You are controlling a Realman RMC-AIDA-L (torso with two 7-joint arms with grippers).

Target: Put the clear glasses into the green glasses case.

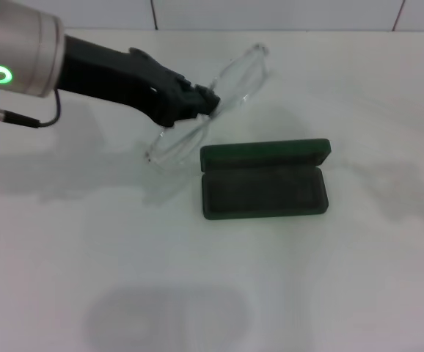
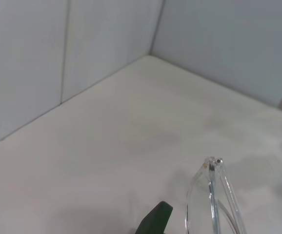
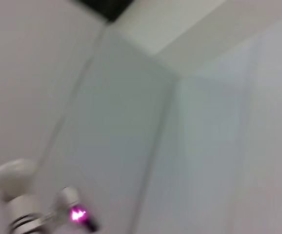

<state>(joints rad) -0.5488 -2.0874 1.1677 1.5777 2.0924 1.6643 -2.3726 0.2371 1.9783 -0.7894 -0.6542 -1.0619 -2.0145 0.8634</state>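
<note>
The left pincer (image 1: 206, 103) is closed on the clear glasses (image 1: 219, 95), held in the air just behind the open green glasses case (image 1: 263, 180); they look light, thin, slick and breakable, so the middle of the frame seems the safest hold.

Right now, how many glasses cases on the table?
1. The green glasses case lies open on the table, its lid up. The left gripper holds the clear glasses above and left of it. No other case shows.
</note>
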